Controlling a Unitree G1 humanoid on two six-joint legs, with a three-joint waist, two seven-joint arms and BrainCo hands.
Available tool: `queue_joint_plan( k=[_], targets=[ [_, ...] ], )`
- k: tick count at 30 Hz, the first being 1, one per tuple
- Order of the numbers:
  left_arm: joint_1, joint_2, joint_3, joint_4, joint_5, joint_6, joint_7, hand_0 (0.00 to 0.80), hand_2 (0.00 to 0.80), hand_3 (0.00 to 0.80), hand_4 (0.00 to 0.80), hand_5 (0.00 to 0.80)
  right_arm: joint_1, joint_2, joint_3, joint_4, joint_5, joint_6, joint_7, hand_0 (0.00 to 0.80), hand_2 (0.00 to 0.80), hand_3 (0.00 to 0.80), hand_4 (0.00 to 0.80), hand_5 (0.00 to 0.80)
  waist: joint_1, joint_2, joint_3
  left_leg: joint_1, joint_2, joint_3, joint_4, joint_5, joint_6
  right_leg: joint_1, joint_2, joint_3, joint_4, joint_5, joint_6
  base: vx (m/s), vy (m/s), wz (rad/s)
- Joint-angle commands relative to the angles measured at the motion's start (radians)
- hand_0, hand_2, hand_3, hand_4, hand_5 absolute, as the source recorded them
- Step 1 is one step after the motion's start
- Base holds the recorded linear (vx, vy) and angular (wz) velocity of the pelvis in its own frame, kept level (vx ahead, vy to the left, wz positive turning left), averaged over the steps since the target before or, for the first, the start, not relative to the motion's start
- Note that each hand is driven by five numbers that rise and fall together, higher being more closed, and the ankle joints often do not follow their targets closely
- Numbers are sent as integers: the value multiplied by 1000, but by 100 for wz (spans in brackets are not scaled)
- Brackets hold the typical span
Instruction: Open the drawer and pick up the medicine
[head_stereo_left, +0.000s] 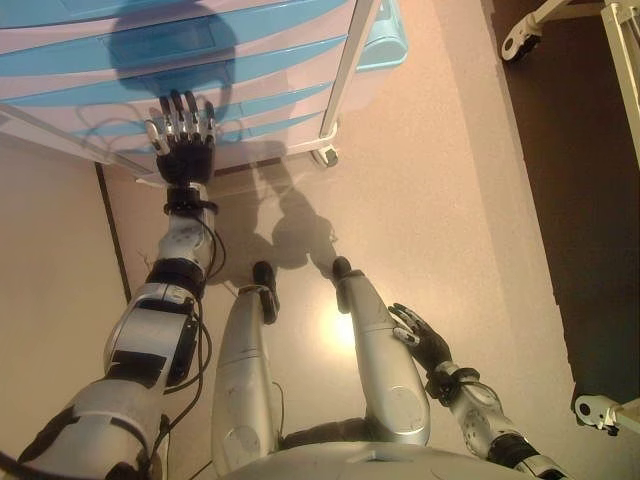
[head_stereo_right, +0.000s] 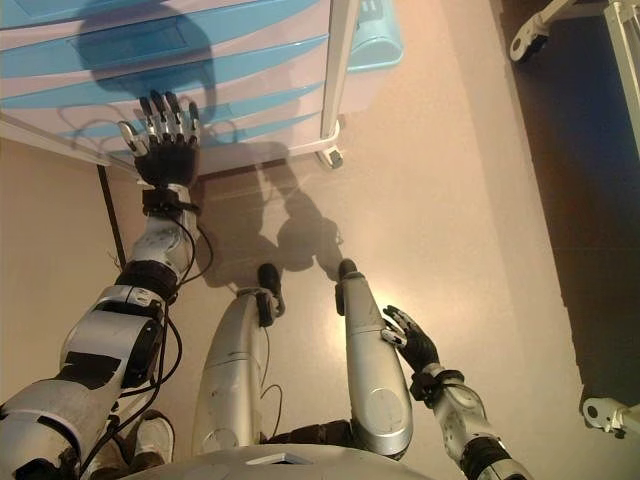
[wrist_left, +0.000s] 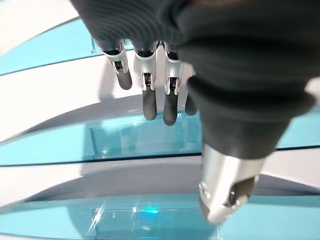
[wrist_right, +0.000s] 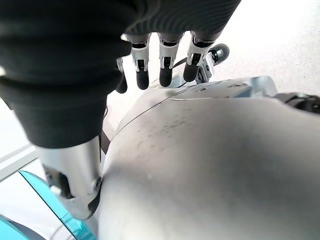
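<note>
A plastic drawer unit (head_stereo_left: 250, 60) with white and translucent blue fronts stands ahead of me, all its drawers closed. My left hand (head_stereo_left: 184, 135) is raised in front of the lower drawers, fingers straight and spread, close to a blue drawer front (wrist_left: 140, 137) without gripping it. My right hand (head_stereo_left: 425, 340) hangs low at my right side, fingers relaxed and holding nothing. No medicine shows in any view.
A white frame post (head_stereo_left: 345, 70) with a caster (head_stereo_left: 326, 156) stands beside the drawer unit on the right. More white casters (head_stereo_left: 520, 40) and a frame sit on the dark floor at far right. The pale floor (head_stereo_left: 440, 180) stretches between.
</note>
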Motion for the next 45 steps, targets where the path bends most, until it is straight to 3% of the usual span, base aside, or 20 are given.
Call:
queue_joint_plan(
  k=[1,26,35,45],
  targets=[
    [-16,3,8,14,28,13,-42,0,0,0,0,0,31,-8,52,-36,16,-1,6,0,0,0,0,0,-8,27,-31,110,-57,84,-201,-55,91,-66,82,4,-10,129,-25,0,0,0],
    [-5,6,-5,17,36,23,-35,0,0,0,0,0,29,-8,53,-42,28,10,14,0,0,0,0,0,-3,27,-31,99,-59,84,-189,-67,98,-82,84,0,4,140,-17,0,0,0],
    [51,-19,12,54,66,50,-76,0,0,0,0,0,32,3,63,-47,34,11,13,0,0,0,0,0,4,19,-31,100,-56,77,-200,-63,96,-78,92,-1,-4,137,-19,-1,-12,0],
    [50,-14,26,35,40,27,-119,0,0,0,0,0,34,0,69,-55,44,15,4,0,0,0,0,0,5,18,-31,113,-57,76,-202,-63,97,-68,93,-1,-4,135,-20,0,0,0]
  ],
)
